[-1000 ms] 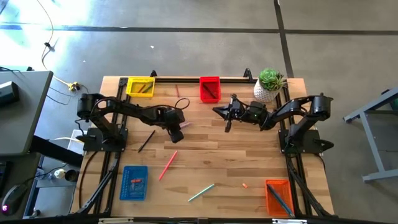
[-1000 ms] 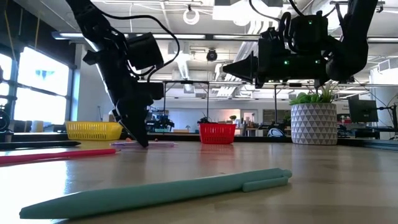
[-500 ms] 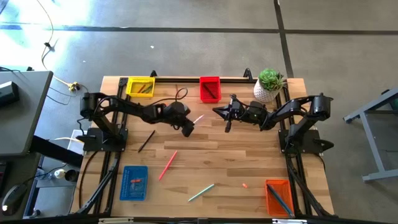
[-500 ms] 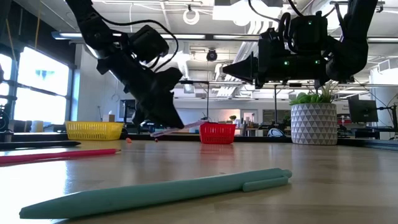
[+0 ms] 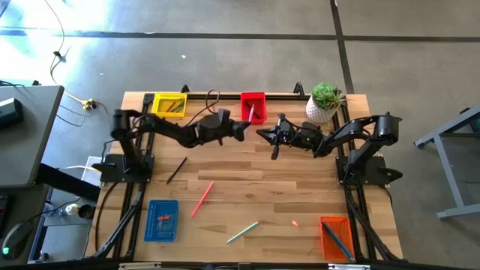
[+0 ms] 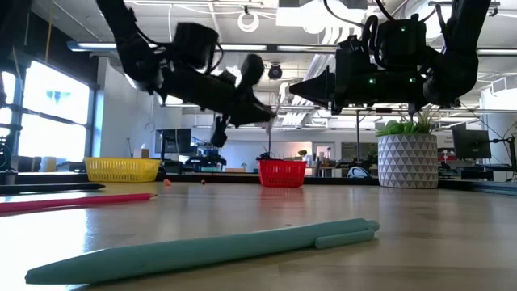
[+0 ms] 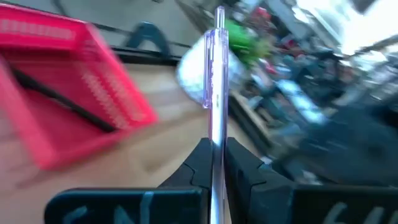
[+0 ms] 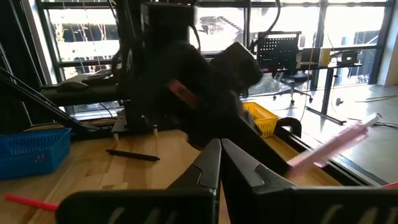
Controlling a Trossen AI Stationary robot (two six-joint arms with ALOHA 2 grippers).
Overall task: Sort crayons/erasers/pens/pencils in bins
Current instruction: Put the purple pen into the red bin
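My left gripper [image 5: 241,129] is shut on a pale lilac see-through pen [image 5: 253,115], held well above the table beside the near edge of the red bin [image 5: 253,107]. The left wrist view shows the pen [image 7: 214,81] sticking out ahead of the fingers, with the red bin [image 7: 62,93], holding a dark pen, just beside it. My right gripper [image 5: 262,133] is shut and empty. It hovers above the table to the right of the left gripper, pointing at it [image 6: 295,87]. The yellow bin [image 5: 169,103], blue bin [image 5: 162,220] and orange bin [image 5: 335,236] stand on the table. My left gripper pinches the pen's barrel [image 7: 216,140] between its two fingers [image 7: 199,163]. The pen lies along the fingers and its free end with the clip [image 7: 219,25] reaches out past the tips. The fingers point roughly level toward the table's far right. The pen is lifted clear of the table.
A white plant pot [image 5: 322,103] stands at the far right. Loose on the table are a black pen [image 5: 176,169], a red pencil [image 5: 202,198], a teal pen [image 5: 243,231] and a small orange piece [image 5: 295,223].
My left gripper has risen from the table with the lilac pen and gone toward the far right, to the red bin. It has tipped from pointing down to nearly level. The pen is lifted clear of the table.
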